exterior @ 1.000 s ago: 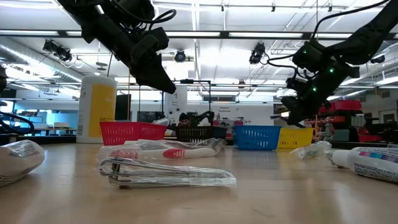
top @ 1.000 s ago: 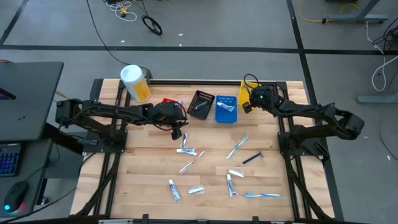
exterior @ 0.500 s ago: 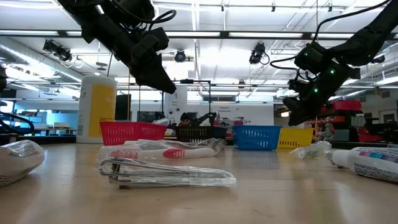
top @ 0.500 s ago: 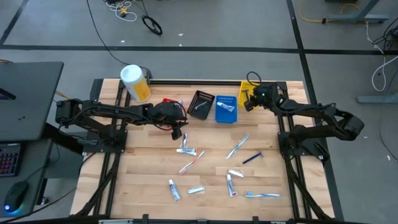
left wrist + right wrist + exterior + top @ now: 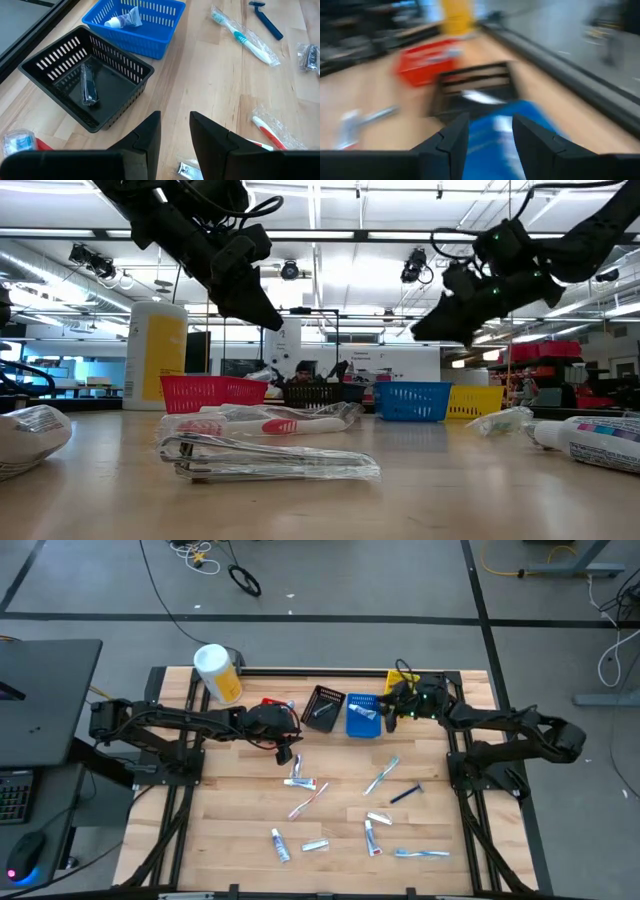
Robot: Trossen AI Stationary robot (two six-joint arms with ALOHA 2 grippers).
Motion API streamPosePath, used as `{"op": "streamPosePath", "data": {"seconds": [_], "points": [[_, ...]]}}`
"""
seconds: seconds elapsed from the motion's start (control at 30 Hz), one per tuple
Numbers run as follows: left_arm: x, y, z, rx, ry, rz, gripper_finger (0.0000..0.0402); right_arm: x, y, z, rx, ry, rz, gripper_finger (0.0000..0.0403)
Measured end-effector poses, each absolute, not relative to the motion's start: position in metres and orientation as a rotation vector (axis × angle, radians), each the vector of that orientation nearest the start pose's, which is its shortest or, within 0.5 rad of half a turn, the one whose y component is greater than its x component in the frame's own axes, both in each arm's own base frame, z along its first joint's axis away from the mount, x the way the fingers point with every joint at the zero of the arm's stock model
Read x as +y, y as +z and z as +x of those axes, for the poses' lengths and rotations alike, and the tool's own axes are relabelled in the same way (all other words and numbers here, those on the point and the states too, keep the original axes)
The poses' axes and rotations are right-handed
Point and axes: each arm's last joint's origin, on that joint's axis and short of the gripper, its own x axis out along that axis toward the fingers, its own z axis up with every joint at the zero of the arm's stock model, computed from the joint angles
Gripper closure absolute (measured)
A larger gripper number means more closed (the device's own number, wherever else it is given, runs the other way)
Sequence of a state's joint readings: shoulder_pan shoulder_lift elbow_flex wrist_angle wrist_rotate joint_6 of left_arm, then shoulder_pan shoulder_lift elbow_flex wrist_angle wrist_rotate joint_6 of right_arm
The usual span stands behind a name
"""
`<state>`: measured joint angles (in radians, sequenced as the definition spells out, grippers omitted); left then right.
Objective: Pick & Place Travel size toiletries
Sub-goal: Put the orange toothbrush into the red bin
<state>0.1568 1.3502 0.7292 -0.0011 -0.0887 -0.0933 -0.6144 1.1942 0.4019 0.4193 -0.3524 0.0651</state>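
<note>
- Travel size toiletries [image 5: 383, 777] lie scattered across the table's centre and 6 o'clock area; one tube [image 5: 364, 713] sits in the blue bin [image 5: 363, 723].
- Right gripper [image 5: 393, 712] has swung from the yellow bin [image 5: 392, 689] at 12 o'clock toward the blue bin, fingers now parted and empty: a drop appears complete.
- Left gripper [image 5: 175, 131] hovers partly open, empty, beside the black bin [image 5: 85, 85].

no readable text, print on tubes and canister too small to read

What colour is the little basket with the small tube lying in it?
Blue. The basket with the tube shows best in the left wrist view.
</note>
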Motion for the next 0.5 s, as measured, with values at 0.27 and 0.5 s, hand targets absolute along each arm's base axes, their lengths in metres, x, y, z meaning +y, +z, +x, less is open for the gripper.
{"op": "streamPosePath", "data": {"seconds": [0.27,0.5], "points": [[0.045,0.211,0.271,0.612,0.261,-0.113,0.0291,-0.089,0.182,0.208,0.337,-0.067,0.189,0.0243],[0.041,0.211,0.272,0.612,0.199,-0.185,0.0291,-0.076,0.180,0.212,0.365,-0.004,0.187,0.0243]]}}
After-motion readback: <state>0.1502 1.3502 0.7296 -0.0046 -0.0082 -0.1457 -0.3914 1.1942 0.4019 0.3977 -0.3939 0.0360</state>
